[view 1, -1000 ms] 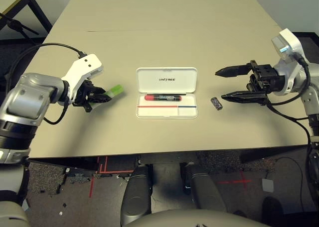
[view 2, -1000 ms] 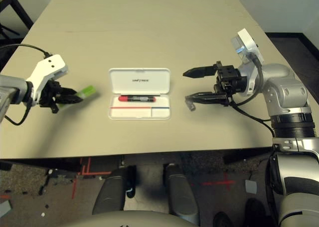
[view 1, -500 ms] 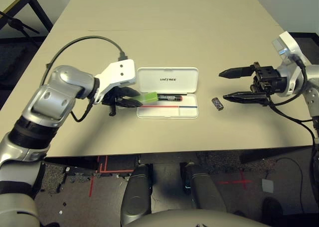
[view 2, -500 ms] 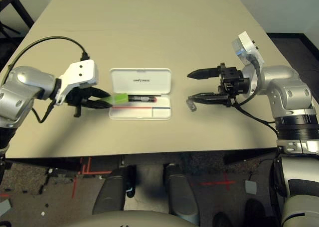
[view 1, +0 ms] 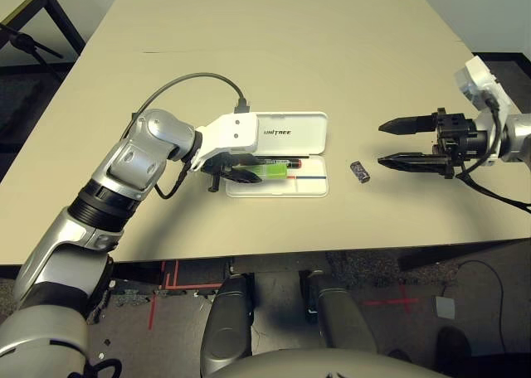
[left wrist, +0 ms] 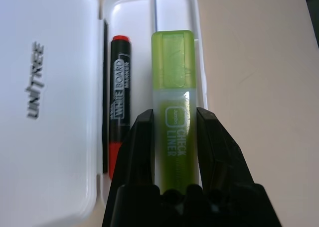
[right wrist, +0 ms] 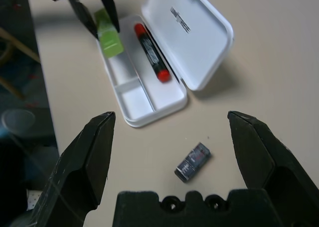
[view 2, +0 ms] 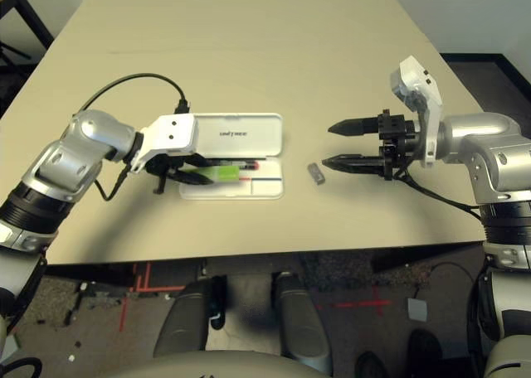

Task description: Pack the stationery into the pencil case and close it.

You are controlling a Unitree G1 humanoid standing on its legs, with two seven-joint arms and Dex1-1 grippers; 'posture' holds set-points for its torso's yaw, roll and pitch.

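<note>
Marker (left wrist: 119, 87) in open case (right wrist: 128, 98), highlighter (left wrist: 174, 107) above, block (right wrist: 193, 162) right of case.

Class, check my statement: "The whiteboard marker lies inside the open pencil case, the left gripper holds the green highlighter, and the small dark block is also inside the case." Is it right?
Not quite: the small dark block lies on the table, outside the pencil case, as the right wrist view shows. The rest stands.

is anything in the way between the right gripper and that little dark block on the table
Nothing visible stands between them: the right gripper is open, with only bare table between its fingers and the small dark block.
</note>
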